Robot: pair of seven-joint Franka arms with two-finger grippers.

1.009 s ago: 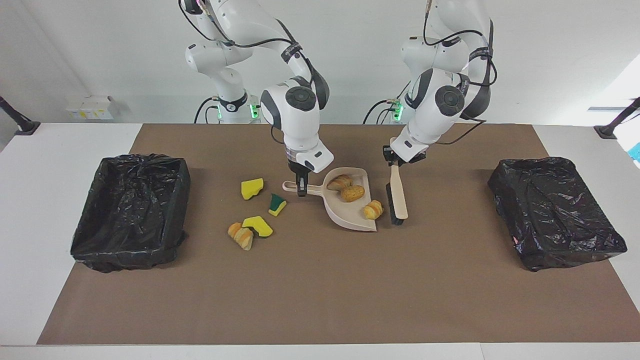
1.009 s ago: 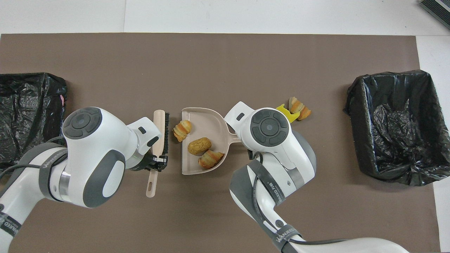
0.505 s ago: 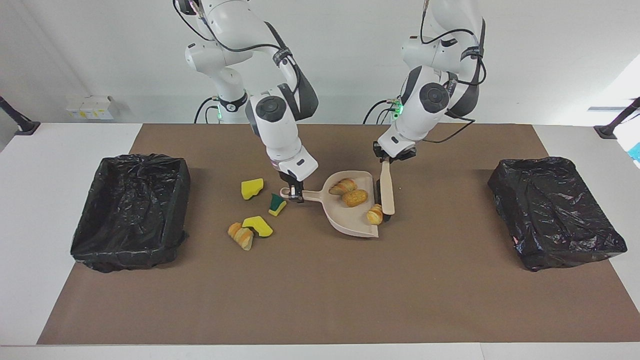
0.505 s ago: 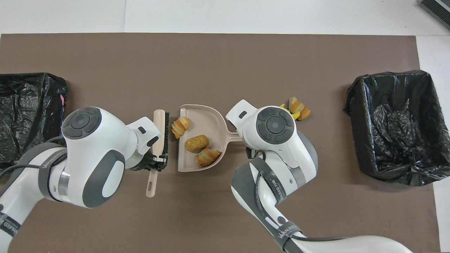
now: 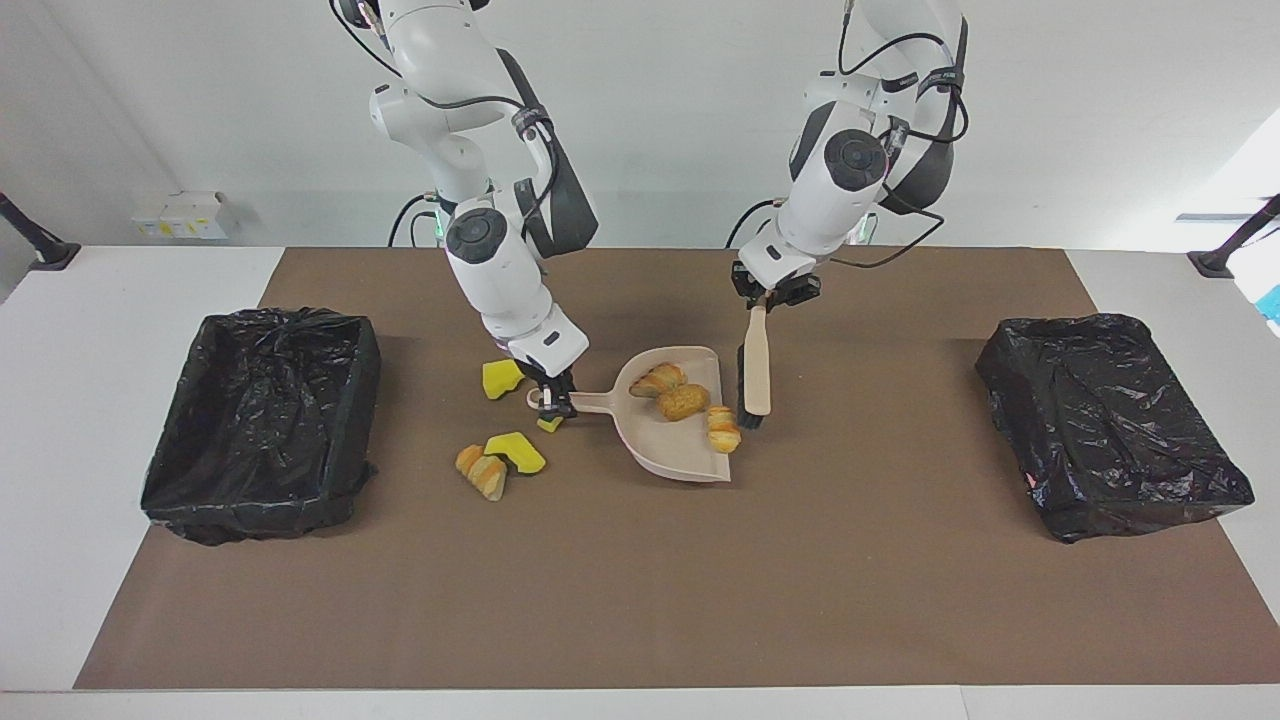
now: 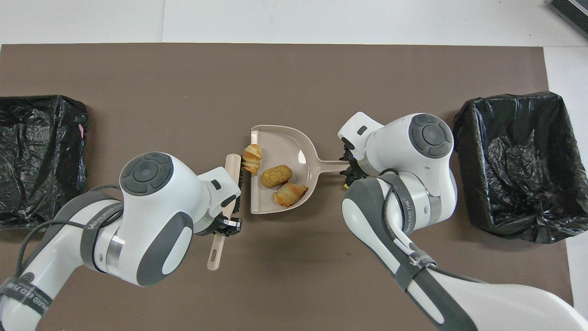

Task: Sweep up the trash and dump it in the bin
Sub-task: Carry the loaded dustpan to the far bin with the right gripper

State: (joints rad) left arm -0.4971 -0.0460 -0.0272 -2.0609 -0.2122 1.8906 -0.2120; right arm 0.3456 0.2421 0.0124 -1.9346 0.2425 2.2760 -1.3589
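Facing view: trash (image 5: 685, 400) between grippers.

Beige dustpan (image 5: 668, 443), tan bread lumps (image 5: 684, 401), black bin liners (image 5: 262, 420), brown mat (image 5: 640, 580)

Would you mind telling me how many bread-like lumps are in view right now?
4. Two lie inside the dustpan: and. One sits at its open edge, by the brush. One lies on the mat beside a yellow sponge piece.
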